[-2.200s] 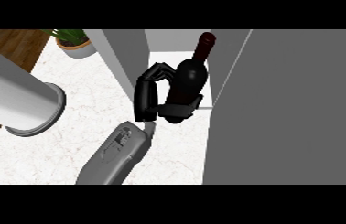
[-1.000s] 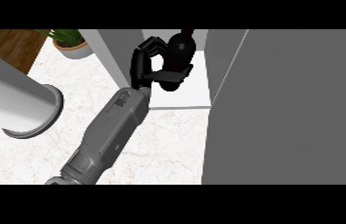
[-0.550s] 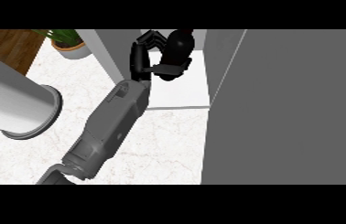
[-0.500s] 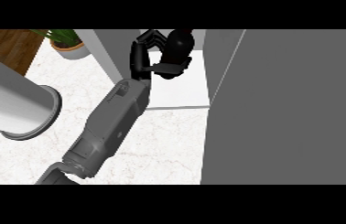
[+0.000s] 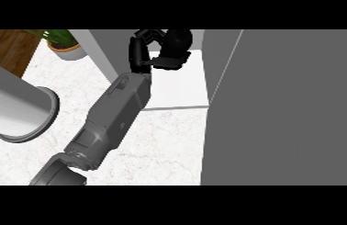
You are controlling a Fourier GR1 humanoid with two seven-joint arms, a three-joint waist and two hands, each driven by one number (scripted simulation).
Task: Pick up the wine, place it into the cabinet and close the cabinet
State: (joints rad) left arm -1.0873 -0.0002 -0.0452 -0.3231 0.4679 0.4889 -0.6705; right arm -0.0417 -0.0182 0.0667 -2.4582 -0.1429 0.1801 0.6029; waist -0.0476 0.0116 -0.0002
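- The left hand [image 5: 152,49] is stretched far forward at the end of its grey forearm [image 5: 112,120], black fingers curled around the wine bottle [image 5: 177,45]; so it is clamped on the bottle rather than spread apart.
- The bottle sits in that grip inside the cabinet opening, above the pale cabinet shelf [image 5: 177,84]. I cannot tell whether its base touches the shelf or hangs just over it.
- Only the dark body of the bottle shows; the neck is cut off at the top of the view.
- The cabinet door [image 5: 278,109] stands open as a broad grey panel at the right, its edge just beside the shelf.
- The right hand does not show anywhere.
- On the marbled desk [image 5: 163,146], a potted plant [image 5: 62,42] stands at the far left, and a grey cylinder [image 5: 20,109] lies near the left edge, well apart from the arm.
- Handling, as I judge it: a full glass bottle is heavy, stiff, smooth and breakable. It wants a wrap around the wide body, where the fingers are now, not the thin neck, and it should be set down upright and gently before letting go.
- By my reckoning the placing is nearly done; release, withdrawal and shutting the door remain.
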